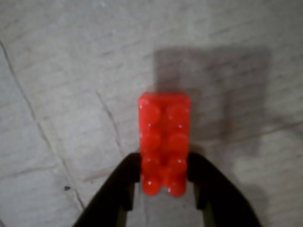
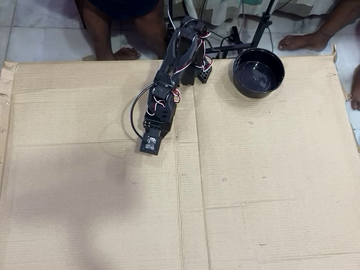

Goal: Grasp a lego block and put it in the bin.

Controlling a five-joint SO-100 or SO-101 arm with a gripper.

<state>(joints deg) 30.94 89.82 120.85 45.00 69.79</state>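
One lego block point(image 1: 164, 142), one bin point(image 2: 258, 72), one cardboard sheet point(image 2: 253, 185).

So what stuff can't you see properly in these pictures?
- Tiny red plastic brick: missing from the overhead view, hidden under the black arm.
- Gripper: the wrist view's bottom edge cuts off its black fingers.
- Round glossy black bowl: outside the wrist view.
- The wrist view is blurry.

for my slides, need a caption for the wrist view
Gripper fingers flanking a red lego block above cardboard.
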